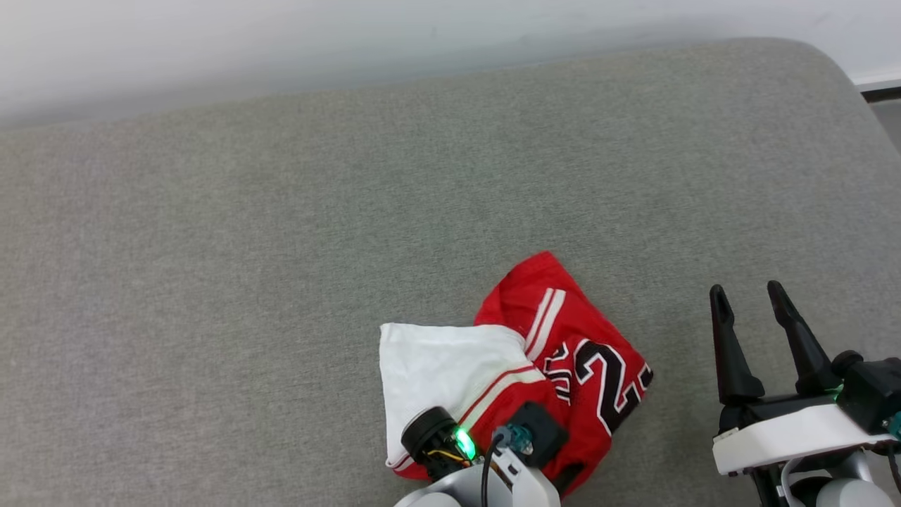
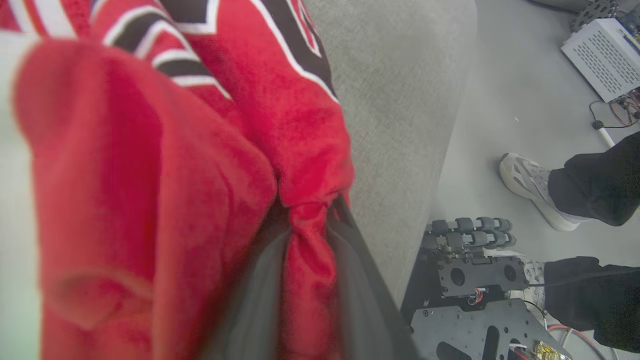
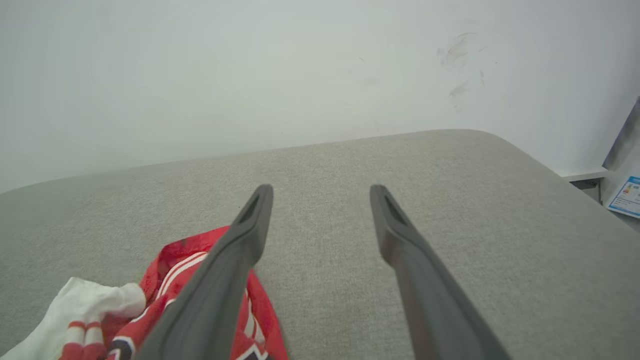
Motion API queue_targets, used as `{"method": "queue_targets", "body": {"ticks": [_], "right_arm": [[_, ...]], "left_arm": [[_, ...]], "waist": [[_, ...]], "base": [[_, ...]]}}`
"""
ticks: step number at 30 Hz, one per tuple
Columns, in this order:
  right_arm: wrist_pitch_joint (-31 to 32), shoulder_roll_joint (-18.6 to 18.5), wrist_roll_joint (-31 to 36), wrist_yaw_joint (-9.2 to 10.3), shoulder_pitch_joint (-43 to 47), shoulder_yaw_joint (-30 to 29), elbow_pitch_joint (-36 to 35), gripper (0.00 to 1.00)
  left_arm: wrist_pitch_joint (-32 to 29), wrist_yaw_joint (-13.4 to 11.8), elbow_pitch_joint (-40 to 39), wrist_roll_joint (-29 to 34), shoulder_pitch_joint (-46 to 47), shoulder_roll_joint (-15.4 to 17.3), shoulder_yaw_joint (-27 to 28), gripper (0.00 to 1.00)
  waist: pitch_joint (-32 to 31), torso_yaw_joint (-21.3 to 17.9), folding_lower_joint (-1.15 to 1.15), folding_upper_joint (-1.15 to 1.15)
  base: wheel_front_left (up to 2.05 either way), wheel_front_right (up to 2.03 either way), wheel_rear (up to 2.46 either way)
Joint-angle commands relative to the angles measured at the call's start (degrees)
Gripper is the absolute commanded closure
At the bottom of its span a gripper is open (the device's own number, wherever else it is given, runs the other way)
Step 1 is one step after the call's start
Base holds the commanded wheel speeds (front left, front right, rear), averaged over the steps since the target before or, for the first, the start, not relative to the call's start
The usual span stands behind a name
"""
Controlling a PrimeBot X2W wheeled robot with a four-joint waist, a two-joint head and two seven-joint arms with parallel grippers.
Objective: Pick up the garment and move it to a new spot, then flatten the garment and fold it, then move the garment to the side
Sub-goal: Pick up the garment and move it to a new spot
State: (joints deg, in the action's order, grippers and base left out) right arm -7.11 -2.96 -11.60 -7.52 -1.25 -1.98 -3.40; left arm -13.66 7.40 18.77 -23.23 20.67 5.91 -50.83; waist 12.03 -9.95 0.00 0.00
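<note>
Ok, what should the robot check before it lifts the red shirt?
1. Left gripper shut on the shirt: ok, red cloth is pinched between its fingers.
2. Right gripper open, apart from the shirt: ok.
3. Room on the cushion for a new spot: ok, plenty of grey left of the shirt.
4. Shirt flat: not ok, it is bunched.
5. How many layers are pinched: cannot tell.
6. Person's foot off the cushion: ok, on the floor.
</note>
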Motion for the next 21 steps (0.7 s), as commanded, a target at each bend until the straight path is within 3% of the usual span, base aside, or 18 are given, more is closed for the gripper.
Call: {"method": "queue_targets", "body": {"ticks": [1,4,5,6,15,21], "right_arm": [[-0.49,0.12,-0.29,0.05,-1.00,-0.01,0.21,0.00],[-0.66,0.12,0.04,0.05,-1.51,-0.21,0.56,0.00],[-0.71,0.12,0.38,0.06,-1.51,-0.34,0.68,0.00],[-0.63,0.12,0.61,0.06,-1.59,-0.51,0.74,0.00],[1.09,0.12,2.73,0.05,0.30,-2.70,-0.50,0.00],[2.92,0.12,3.53,0.06,2.31,-3.31,-1.97,0.00]], "left_arm": [[0.49,0.13,0.54,-0.45,1.02,0.60,-0.89,1.00],[2.05,0.14,2.11,-1.73,2.04,0.98,-3.67,1.00],[2.88,0.13,2.42,-1.98,2.51,1.01,-3.96,0.63],[3.76,0.13,2.57,-2.32,2.82,0.89,-4.20,0.00],[15.01,-0.81,0.00,-2.45,4.36,-0.66,-2.90,0.00],[21.24,-4.42,-1.97,-4.31,2.49,-0.32,1.67,0.00]], "waist": [[0.43,0.57,0.00,0.00],[0.41,1.60,0.00,0.00],[0.10,2.01,0.00,0.00],[-0.17,2.37,0.00,0.00],[-5.01,6.59,0.00,0.00],[-8.39,8.57,0.00,0.00]], "base": [[0.00,0.00,0.00],[0.00,0.00,0.00],[0.00,0.00,0.00],[0.00,0.00,0.00],[0.00,0.00,0.00],[0.00,0.00,0.00]]}}
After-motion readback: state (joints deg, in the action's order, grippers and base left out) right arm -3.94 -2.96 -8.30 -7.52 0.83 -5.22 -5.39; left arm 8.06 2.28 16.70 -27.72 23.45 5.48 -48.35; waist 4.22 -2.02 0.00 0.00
